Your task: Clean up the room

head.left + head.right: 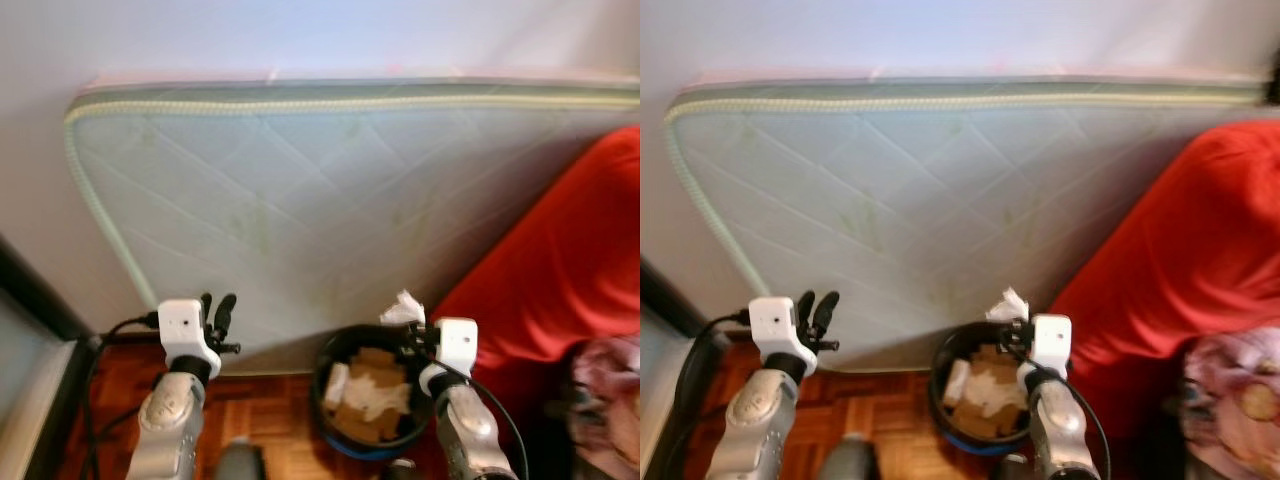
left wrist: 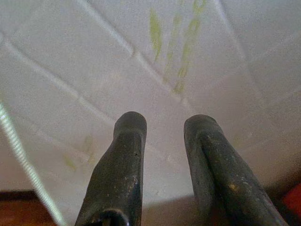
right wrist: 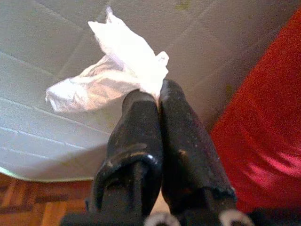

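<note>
Against the wall, a pale quilted mattress [image 1: 330, 190] stands on its long edge on the wooden floor [image 1: 260, 420]. At its foot sits a round black bin [image 1: 330, 400], holding brown cardboard pieces [image 1: 365, 405] and some white scraps. A red cover [image 1: 560, 290] lies beside the bin on the robot's right, touching the mattress.

Right gripper [image 3: 157, 96]: raised over the far rim of the bin, close to the mattress face. Its two black fingers are pressed together, pinching a crumpled white tissue [image 3: 113, 75] at the tips. The tissue sticks up and out beyond the fingertips, above the bin's rim, in front of the mattress.

Left gripper [image 2: 164, 129]: raised near the lower part of the mattress, well apart from the bin, on the robot's left. Its fingers are spread with a clear gap between them and nothing held; the mattress surface shows through the gap.

A patterned cloth [image 1: 605, 385] lies at the far right edge, below the red cover.
</note>
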### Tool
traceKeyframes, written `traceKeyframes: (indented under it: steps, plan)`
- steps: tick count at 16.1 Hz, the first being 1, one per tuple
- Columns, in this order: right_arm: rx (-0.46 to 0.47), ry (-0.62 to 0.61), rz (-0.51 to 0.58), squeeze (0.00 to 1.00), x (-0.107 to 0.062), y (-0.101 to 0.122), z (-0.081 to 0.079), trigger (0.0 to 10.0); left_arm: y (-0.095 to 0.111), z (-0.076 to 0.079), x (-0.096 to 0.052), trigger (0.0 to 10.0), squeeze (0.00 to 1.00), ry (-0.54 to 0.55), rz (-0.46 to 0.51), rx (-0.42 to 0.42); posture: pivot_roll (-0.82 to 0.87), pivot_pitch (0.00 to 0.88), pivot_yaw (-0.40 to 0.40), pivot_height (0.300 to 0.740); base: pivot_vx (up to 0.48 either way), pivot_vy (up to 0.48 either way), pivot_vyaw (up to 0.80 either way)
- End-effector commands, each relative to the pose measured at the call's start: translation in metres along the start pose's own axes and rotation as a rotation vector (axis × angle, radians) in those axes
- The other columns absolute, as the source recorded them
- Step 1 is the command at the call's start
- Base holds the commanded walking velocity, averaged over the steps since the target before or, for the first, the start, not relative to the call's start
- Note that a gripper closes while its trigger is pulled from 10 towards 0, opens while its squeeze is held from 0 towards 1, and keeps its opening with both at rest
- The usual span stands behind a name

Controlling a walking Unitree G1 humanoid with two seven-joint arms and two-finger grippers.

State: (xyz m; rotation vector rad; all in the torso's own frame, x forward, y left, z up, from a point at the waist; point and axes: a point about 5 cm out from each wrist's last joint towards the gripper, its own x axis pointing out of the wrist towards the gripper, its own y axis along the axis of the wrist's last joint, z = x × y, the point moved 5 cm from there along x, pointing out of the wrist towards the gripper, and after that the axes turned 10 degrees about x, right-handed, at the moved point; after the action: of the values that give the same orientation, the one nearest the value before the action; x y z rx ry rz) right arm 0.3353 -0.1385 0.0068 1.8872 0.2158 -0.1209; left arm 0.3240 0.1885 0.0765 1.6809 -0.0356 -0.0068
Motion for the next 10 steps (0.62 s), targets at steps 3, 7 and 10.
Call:
traceKeyframes:
  steps: [3,7,10]
  plan:
    - [0.011,0.003,-0.015,0.0,-0.0046,-0.0072,0.0013,10.0,0.0022,0.0005,0.0015,10.0,0.0,-0.003,0.002,-0.002,0.06,0.114,-0.048,0.636,0.0,0.0,0.0]
    - [0.005,0.01,-0.019,0.0,-0.0037,-0.0069,0.0006,10.0,0.0026,0.0043,0.001,10.0,0.0,-0.014,0.002,-0.009,0.06,0.12,-0.05,0.636,0.0,0.0,0.0]
    - [0.002,0.017,-0.045,0.0,-0.0029,-0.0109,-0.0022,10.0,0.0033,0.0046,0.0004,10.0,0.0,-0.015,0.003,-0.009,0.06,0.126,-0.05,0.623,0.0,0.0,0.0]
